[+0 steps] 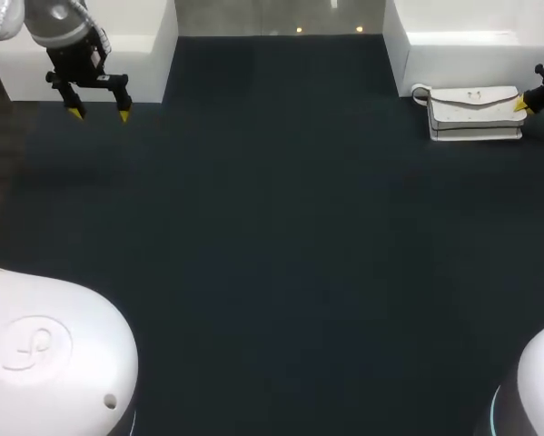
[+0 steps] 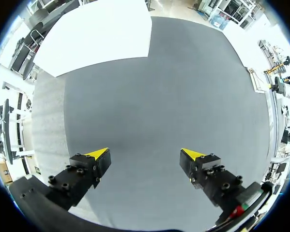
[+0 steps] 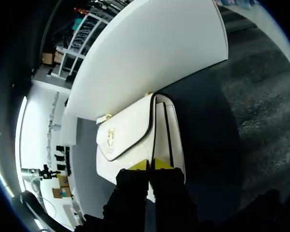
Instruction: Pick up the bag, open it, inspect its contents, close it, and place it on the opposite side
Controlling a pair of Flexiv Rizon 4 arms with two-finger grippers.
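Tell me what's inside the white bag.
Nothing inside shows. The bag is shut, and its flap is down over the opening, covering the contents. Only its white outside and the clasp can be seen.

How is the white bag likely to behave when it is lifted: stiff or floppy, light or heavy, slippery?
The bag probably keeps its shape, since its faces and edges look flat and boxy. It looks slim, so it is likely light for its size. Its smooth surface could be slippery, and the loop at one end may dangle.
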